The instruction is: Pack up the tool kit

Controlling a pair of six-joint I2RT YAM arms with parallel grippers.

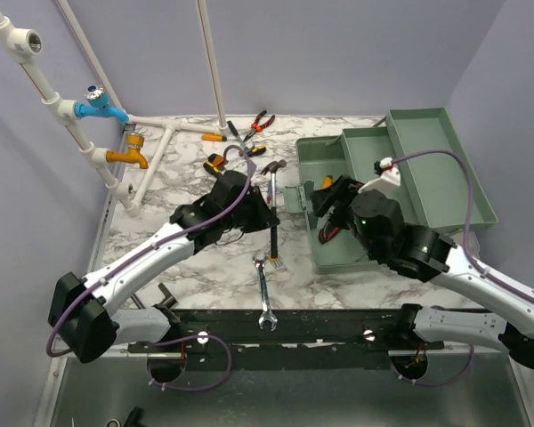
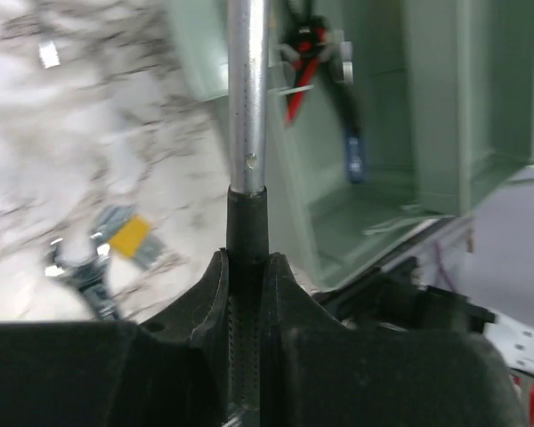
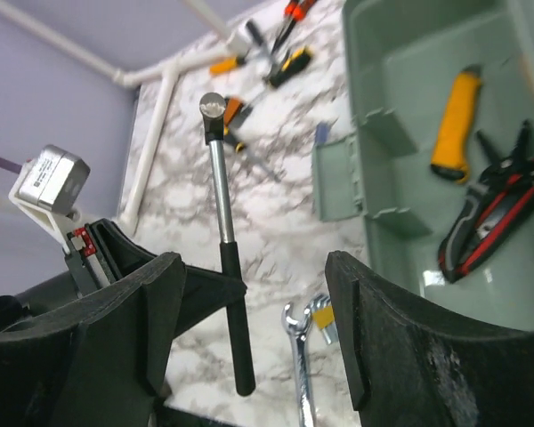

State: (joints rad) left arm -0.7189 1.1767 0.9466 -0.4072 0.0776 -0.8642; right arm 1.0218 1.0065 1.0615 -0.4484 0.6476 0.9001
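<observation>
Black rail (image 1: 294, 325) across the near edge, both arm bases on it. Wrench (image 1: 265, 298) lies flat on the table (image 1: 160, 227) just beyond the rail, pointing away, with a yellow tag (image 2: 129, 237) at its far end. Hammer (image 1: 273, 200): black grip, bare metal shaft, head at the far end. Its grip end is above the tag; it is off the table. Left gripper (image 2: 246, 267) has its fingers pressed together on the black grip, pinching it from the left. Toolbox (image 1: 334, 255), grey-green, stands right of the hammer with its lid (image 1: 445, 169) thrown open to the right and a side flap just beside the shaft. Right gripper (image 3: 254, 294) hangs over the box's left half, fingers spread wide with nothing between them, and its arm covers the box's near right part. In the box lie red pliers (image 3: 489, 222) and a yellow tool (image 3: 454, 120). At the far edge, well apart from the box, lie orange pliers (image 1: 260, 121), a screwdriver (image 1: 215, 137) and a yellow-black tool (image 1: 218, 163). White pipes (image 1: 151, 156) at far left carry a blue valve (image 1: 98, 108) and an orange tap (image 1: 129, 157). The table is white marble with grey veins. Lilac walls (image 1: 338, 53) stand on three sides.
</observation>
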